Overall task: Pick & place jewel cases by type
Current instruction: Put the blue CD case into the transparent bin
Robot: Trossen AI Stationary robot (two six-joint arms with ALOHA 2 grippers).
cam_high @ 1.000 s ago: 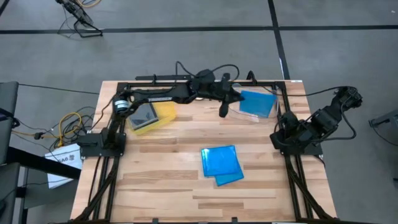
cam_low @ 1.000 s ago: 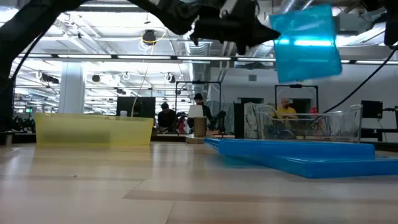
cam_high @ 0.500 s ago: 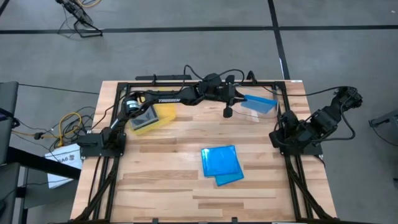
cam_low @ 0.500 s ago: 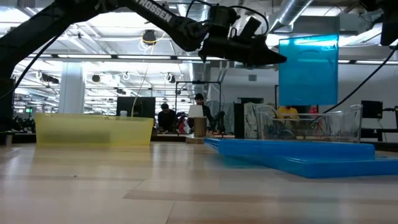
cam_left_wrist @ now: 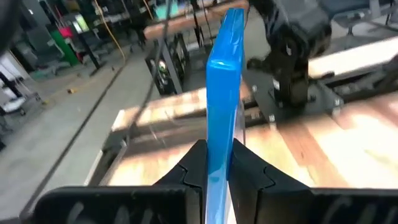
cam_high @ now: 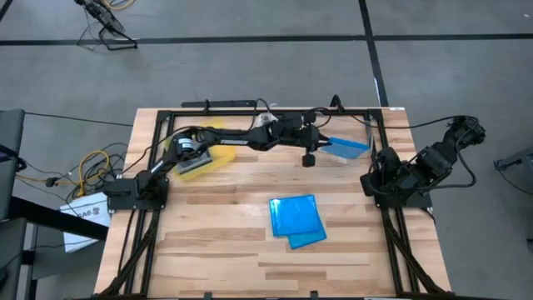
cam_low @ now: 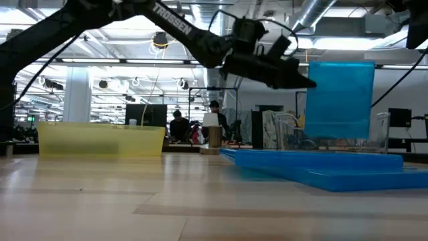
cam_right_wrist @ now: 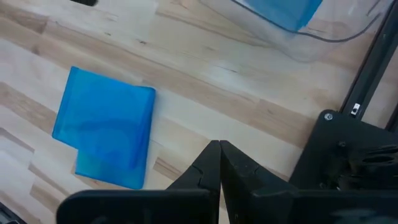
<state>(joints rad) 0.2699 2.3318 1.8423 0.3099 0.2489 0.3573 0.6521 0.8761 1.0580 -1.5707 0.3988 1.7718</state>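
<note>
My left gripper (cam_high: 323,143) reaches across the far side of the table and is shut on a bright blue jewel case (cam_low: 348,100). The case stands on edge, with its lower part inside the clear bin (cam_low: 381,134) at the far right. Two more blue jewel cases (cam_high: 296,220) lie stacked flat near the table's middle. A grey jewel case (cam_high: 191,163) lies in the yellow tray (cam_high: 221,152) at the far left. My right gripper (cam_right_wrist: 219,147) is shut on nothing and hangs over the table's right side. My left gripper pinches the blue case's two flat faces between its two fingers (cam_left_wrist: 249,168), at the case's side edge (cam_low: 313,82) nearest the arm. The fingers come almost level from the table's left. The case stands upright on edge; whether its bottom edge touches the bin floor I cannot tell.
A black frame rail (cam_high: 275,110) runs along the table's far edge behind the bin and tray. The right arm's base (cam_high: 398,187) stands at the right edge. Bare wood (cam_high: 216,242) stretches toward the near edge.
My left gripper has sunk toward the clear bin and rolled, staying shut on the blue case. The case has gone from showing its broad face upward to standing on edge. It has come down from above the bin until its lower part is behind the bin's wall.
</note>
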